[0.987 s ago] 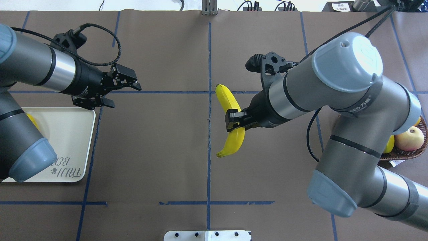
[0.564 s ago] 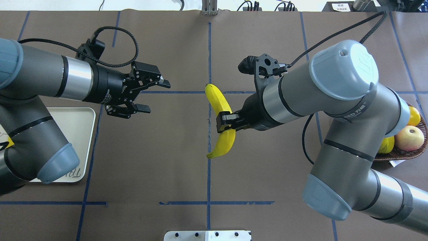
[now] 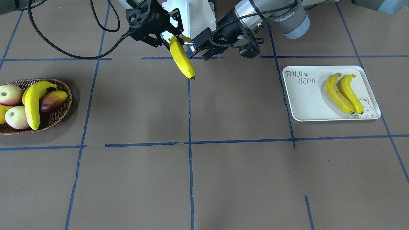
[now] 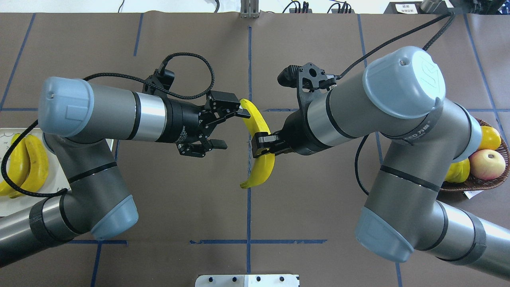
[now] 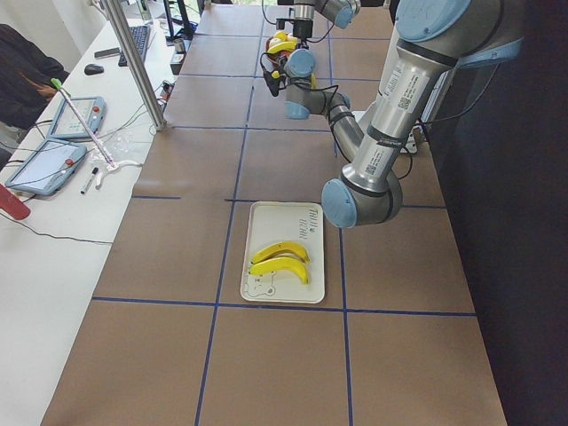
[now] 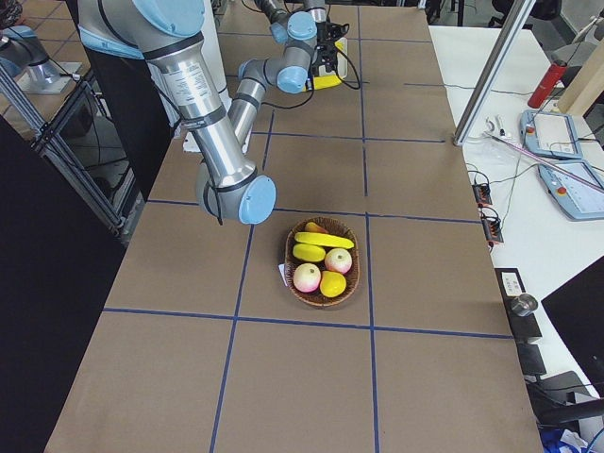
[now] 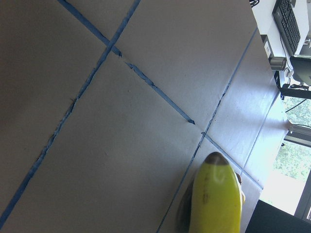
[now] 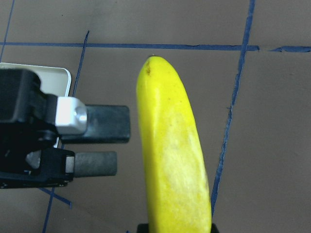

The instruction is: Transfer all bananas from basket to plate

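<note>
My right gripper (image 4: 263, 145) is shut on the middle of a yellow banana (image 4: 263, 167) held in the air over the table's centre line. My left gripper (image 4: 232, 129) is open just left of that banana's far end; in the right wrist view its fingers (image 8: 104, 124) lie beside the banana (image 8: 172, 155), not around it. Two bananas (image 3: 337, 92) lie on the cream plate (image 3: 306, 95) printed "TAIJI BEAR". One banana (image 3: 32, 102) lies in the wicker basket (image 3: 60, 118).
The basket also holds apples (image 3: 14, 116), a red-purple mango (image 3: 52, 99) and other yellow fruit. A metal mounting plate (image 4: 247, 280) sits at the table's near edge. A side bench with tablets (image 5: 53, 151) is beyond the far edge.
My left arm has swung right, away from the plate, bringing its open gripper up beside the held banana. The right arm has shifted slightly left with the banana.
</note>
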You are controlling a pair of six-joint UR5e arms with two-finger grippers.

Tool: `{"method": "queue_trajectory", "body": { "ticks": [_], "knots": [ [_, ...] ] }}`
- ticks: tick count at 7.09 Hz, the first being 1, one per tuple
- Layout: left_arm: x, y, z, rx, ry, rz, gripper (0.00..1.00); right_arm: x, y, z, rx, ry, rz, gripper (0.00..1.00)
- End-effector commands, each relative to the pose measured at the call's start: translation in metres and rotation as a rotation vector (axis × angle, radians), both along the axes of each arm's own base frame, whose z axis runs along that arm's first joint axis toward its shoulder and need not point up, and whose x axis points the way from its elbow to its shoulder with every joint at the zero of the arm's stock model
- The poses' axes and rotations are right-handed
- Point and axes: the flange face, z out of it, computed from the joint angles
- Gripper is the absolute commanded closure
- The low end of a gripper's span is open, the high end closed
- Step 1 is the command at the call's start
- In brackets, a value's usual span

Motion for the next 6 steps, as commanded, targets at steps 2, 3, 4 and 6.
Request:
{"method": "queue_trajectory", "body": {
  "ticks": [2, 3, 4, 6],
  "knots": [
    [0.005, 0.001, -0.011, 0.008, 0.014, 0.0, 0.0, -0.005, 0.007, -0.001, 0.0, -0.002, -0.015, 1.0],
    [0.006, -0.002, -0.014, 0.007, 0.017, -0.023, 0.0, -0.005, 0.009, -0.002, 0.002, -0.005, -0.018, 1.0],
    [0.019, -0.01, -0.018, 0.002, 0.011, -0.034, 0.0, -0.005, 0.01, -0.002, 0.002, -0.006, -0.02, 1.0],
    [0.026, -0.013, -0.017, -0.002, 0.003, -0.031, 0.05, -0.005, 0.011, -0.003, 0.004, -0.008, -0.023, 1.0]
  ]
}}
